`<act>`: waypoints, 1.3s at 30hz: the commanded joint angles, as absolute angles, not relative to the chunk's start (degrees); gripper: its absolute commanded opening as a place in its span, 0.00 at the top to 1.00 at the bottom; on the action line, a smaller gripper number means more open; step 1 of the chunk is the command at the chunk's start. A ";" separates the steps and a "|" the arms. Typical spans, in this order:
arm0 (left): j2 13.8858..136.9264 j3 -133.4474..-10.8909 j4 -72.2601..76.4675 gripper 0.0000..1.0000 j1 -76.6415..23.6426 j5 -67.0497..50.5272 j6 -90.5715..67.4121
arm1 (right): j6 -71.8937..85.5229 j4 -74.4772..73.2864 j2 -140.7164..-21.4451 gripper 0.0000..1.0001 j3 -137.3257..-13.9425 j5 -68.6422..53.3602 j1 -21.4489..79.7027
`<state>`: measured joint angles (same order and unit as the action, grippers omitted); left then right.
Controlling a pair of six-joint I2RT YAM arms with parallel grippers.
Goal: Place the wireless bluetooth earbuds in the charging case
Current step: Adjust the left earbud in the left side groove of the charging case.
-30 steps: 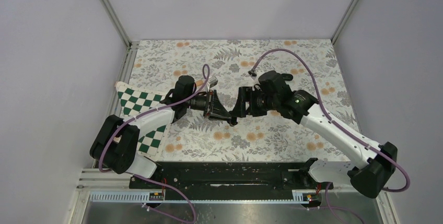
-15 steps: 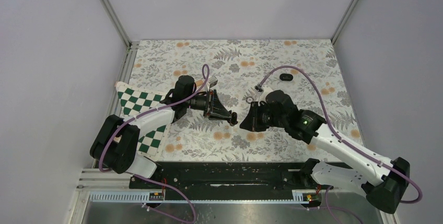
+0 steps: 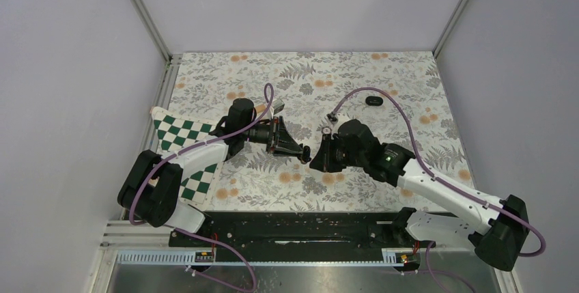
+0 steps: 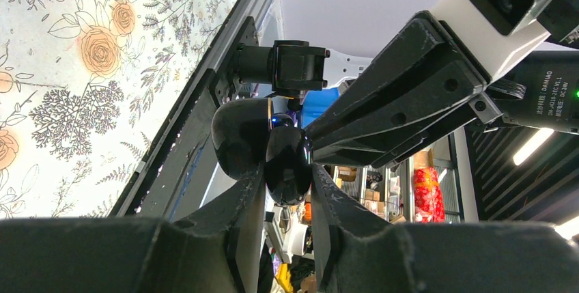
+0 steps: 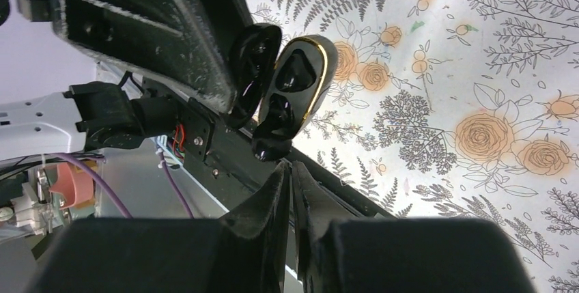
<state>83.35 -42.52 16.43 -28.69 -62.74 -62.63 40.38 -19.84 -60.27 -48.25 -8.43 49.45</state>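
Charging case [image 5: 300, 74], lid open, is clamped in the left end effector [image 4: 287, 177] above the middle of the surface [image 3: 410, 74], wells facing the right end effector [image 5: 288, 166], whose fingers, pinched nearly together, touch a likely earbud [image 5: 268, 144], apparently seating it.

The left gripper [image 4: 287, 173] hides the lower part of the charging case [image 4: 287, 155]. In the top view the case is too small to make out.

Left claw [image 3: 302, 158] and right claw [image 3: 315, 164] closed, tips nearly touching.
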 commanded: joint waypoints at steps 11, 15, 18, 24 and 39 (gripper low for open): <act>82.08 -42.82 20.86 1.00 -28.48 -62.56 -63.40 | 38.94 -19.66 -62.18 0.88 -52.60 -4.86 49.72; 82.13 -42.63 21.18 1.00 -28.48 -62.63 -63.46 | 38.55 -19.56 -63.41 0.89 -53.53 -4.74 49.75; 82.09 -42.55 21.33 1.00 -28.46 -62.61 -63.62 | 38.36 -19.60 -64.02 0.89 -54.17 -4.54 49.63; 82.10 -42.45 21.70 1.00 -28.48 -62.71 -63.89 | 38.38 -20.15 -64.78 0.88 -54.49 -3.90 49.05; 83.21 -42.80 23.64 1.00 -28.48 -62.88 -65.10 | 38.30 -21.60 -61.40 0.89 -52.99 -6.65 48.91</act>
<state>83.35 -42.52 19.44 -28.40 -62.35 -64.60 39.27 -21.54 -62.24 -51.83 -5.67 49.28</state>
